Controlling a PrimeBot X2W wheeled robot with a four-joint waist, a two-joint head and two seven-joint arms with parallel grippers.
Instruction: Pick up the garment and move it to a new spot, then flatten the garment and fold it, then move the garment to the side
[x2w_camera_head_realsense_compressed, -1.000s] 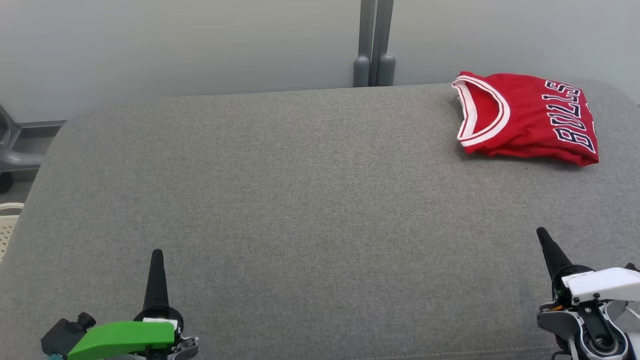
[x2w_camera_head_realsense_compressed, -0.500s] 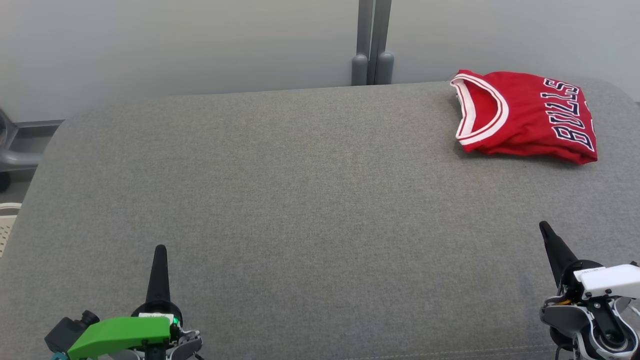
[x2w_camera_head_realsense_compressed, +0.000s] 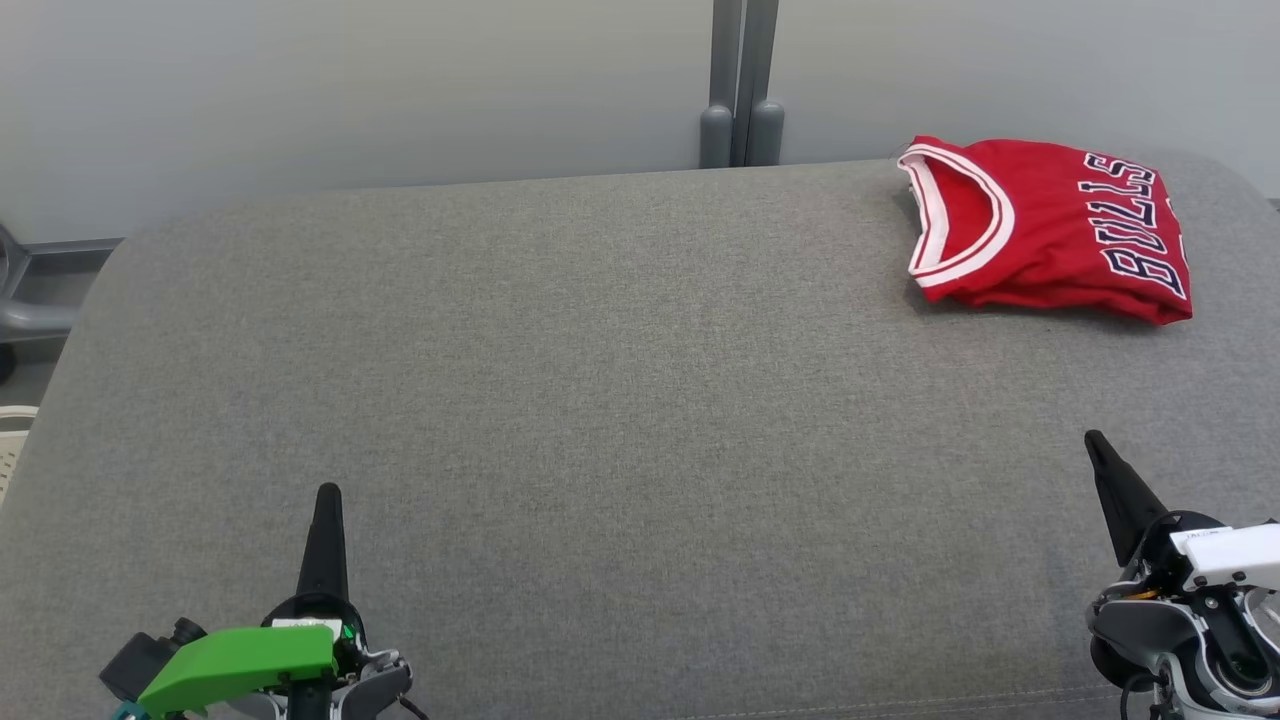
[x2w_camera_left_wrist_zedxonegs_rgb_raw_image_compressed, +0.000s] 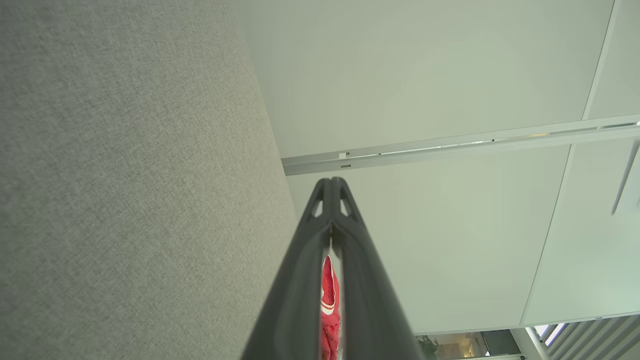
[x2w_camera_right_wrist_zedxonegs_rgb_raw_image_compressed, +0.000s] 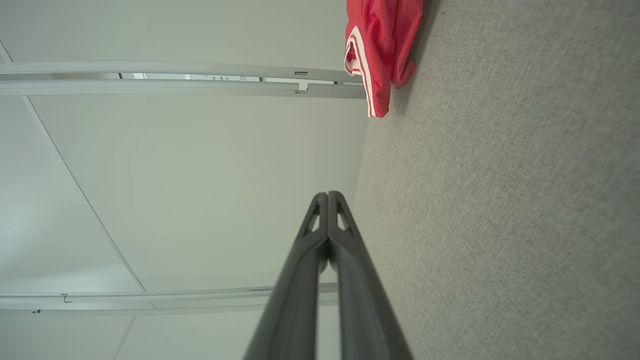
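The garment (x2w_camera_head_realsense_compressed: 1050, 230) is a red jersey with white trim and dark lettering, lying folded at the far right corner of the grey cushioned surface (x2w_camera_head_realsense_compressed: 620, 400). A sliver of the garment (x2w_camera_left_wrist_zedxonegs_rgb_raw_image_compressed: 327, 305) shows between the fingers in the left wrist view, and the garment (x2w_camera_right_wrist_zedxonegs_rgb_raw_image_compressed: 382, 47) lies at the top of the right wrist view. My left gripper (x2w_camera_head_realsense_compressed: 327, 492) hovers at the lower left, shut and empty, far from the jersey. At the lower right my right gripper (x2w_camera_head_realsense_compressed: 1092, 438) is shut and empty too, well in front of the jersey. Each pair of dark fingers (x2w_camera_left_wrist_zedxonegs_rgb_raw_image_compressed: 331, 182) (x2w_camera_right_wrist_zedxonegs_rgb_raw_image_compressed: 327, 195) is pressed together at the tips.
A pale partition wall with a grey post (x2w_camera_head_realsense_compressed: 740, 90) stands behind the surface. Grey chair parts (x2w_camera_head_realsense_compressed: 30, 310) and a pale slatted basket (x2w_camera_head_realsense_compressed: 12, 440) lie off the left edge. The surface's rounded edges fall away at left and right.
The whole head picture has shifted slightly, so the camera moved. Both grippers have crept a little farther up the view, the right one drifting slightly right. The jersey lies as before.
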